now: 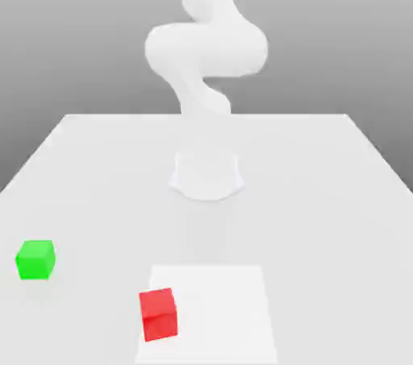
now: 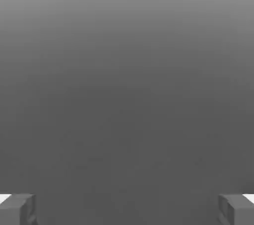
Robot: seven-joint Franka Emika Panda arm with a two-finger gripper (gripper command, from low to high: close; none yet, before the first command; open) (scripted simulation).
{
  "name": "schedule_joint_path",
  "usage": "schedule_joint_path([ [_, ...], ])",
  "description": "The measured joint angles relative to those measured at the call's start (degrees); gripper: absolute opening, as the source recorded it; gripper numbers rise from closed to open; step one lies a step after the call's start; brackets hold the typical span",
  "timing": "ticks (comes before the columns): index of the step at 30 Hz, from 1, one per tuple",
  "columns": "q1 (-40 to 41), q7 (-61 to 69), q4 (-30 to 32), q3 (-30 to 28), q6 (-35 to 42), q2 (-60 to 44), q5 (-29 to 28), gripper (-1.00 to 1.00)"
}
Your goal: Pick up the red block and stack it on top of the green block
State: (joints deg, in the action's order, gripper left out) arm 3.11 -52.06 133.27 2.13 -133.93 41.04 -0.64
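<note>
The end effector (image 2: 127, 209) stands wide, its two fingertips (image 2: 17, 209) far apart with nothing between them, and from the hand view nothing but blank grey lies ahead of it. From the exterior view the arm (image 1: 206, 49) rears up at twelve o'clock, folded above its base, well away from both cubes. The red block (image 1: 158, 314) sits low at about six o'clock, on the edge of a paler square patch (image 1: 222, 307) of the desk (image 1: 323, 194). The green block (image 1: 35, 259) rests at about eight o'clock, well apart from the red.

The trouble I'd expect: the red cube looks turned slightly, so fingers descending square to the desk may catch a corner and skid it away. A shallow grip could let it slip during the carry. And setting it down off-centre on so small a green cube could tip it off.
</note>
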Motion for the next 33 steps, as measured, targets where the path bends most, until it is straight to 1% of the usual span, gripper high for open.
schedule_joint_path([
  [6, 7.1, -15.6, 3.6, 4.8, -5.2, -11.8, -2.0, 0.0],
  [14, 13.6, -36.4, 8.3, 8.2, -12.0, -27.1, -5.5, 0.0],
  [20, 16.2, -50.8, 11.9, 8.2, -17.1, -38.5, -6.4, 0.0],
  [26, 16.7, -61.0, 14.9, 7.5, -23.0, -49.3, -3.6, 0.0],
  [30, 15.0, -63.9, 13.9, 5.1, -29.6, -57.5, -6.3, 0.0],
  [31, 14.3, -64.5, 13.7, 4.3, -31.1, -59.3, -7.0, -1.0],
  [33, 14.3, -64.5, 13.7, 4.3, -31.1, -59.3, -7.0, -1.0],
])
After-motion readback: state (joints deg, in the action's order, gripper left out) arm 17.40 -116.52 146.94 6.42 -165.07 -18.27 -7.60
